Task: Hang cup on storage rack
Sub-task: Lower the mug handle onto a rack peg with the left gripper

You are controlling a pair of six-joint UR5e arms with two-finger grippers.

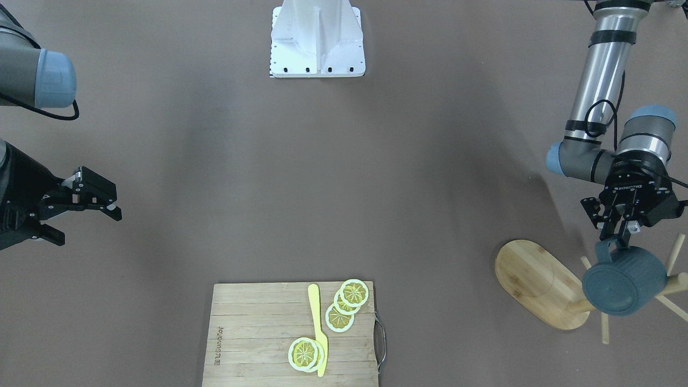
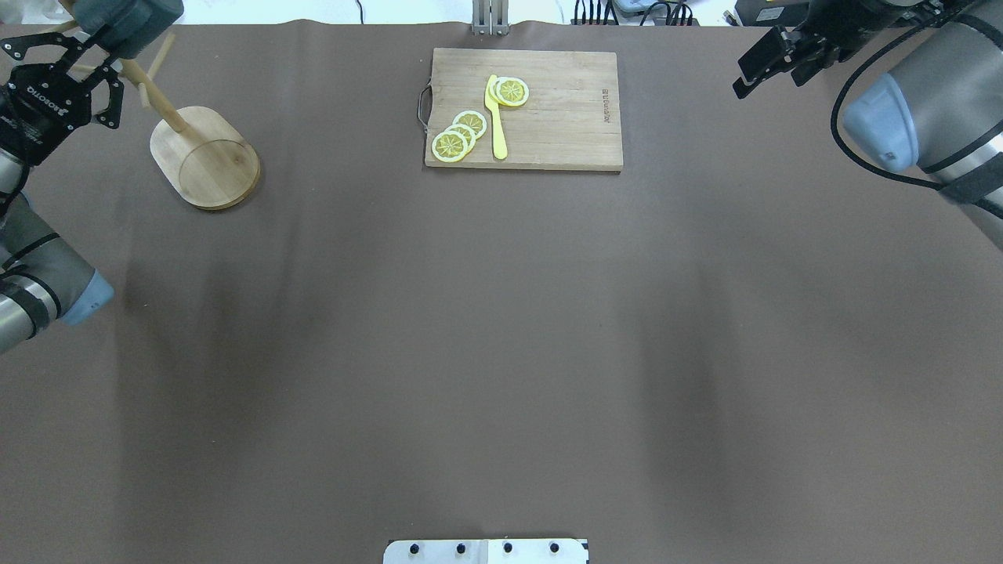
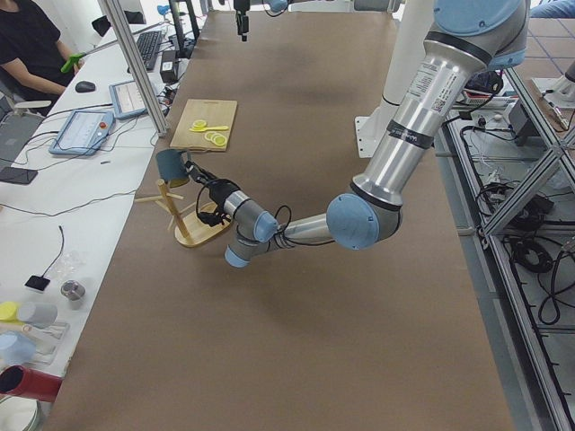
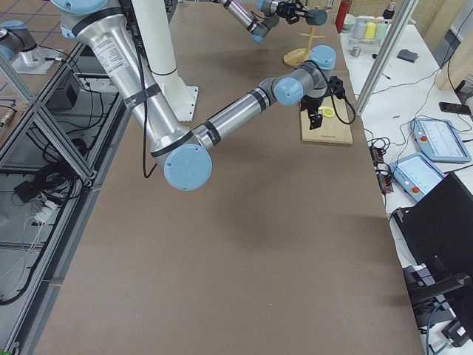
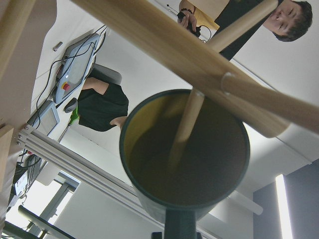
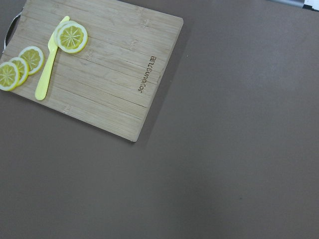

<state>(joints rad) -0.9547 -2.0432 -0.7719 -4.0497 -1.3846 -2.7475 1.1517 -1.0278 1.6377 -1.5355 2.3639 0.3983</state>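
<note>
The dark teal cup [image 1: 623, 282] hangs in the air among the pegs of the bamboo storage rack [image 1: 540, 282] at the table's left end. My left gripper [image 1: 618, 236] is shut on the cup's handle [image 1: 608, 248] from the side. In the left wrist view the cup's mouth [image 5: 184, 149] faces the rack's post [image 5: 199, 55], and a thin peg [image 5: 185, 122] reaches into it. In the overhead view the cup [image 2: 129, 14] is at the top left, above the rack's oval base [image 2: 205, 157]. My right gripper [image 1: 91, 228] is open and empty, far off on the other side.
A bamboo cutting board [image 1: 258, 333] with lemon slices [image 1: 346, 303] and a yellow knife [image 1: 318, 328] lies at the table's far edge, in the middle; it also shows in the right wrist view [image 6: 114, 74]. The robot's white base [image 1: 317, 40] is at the near edge.
</note>
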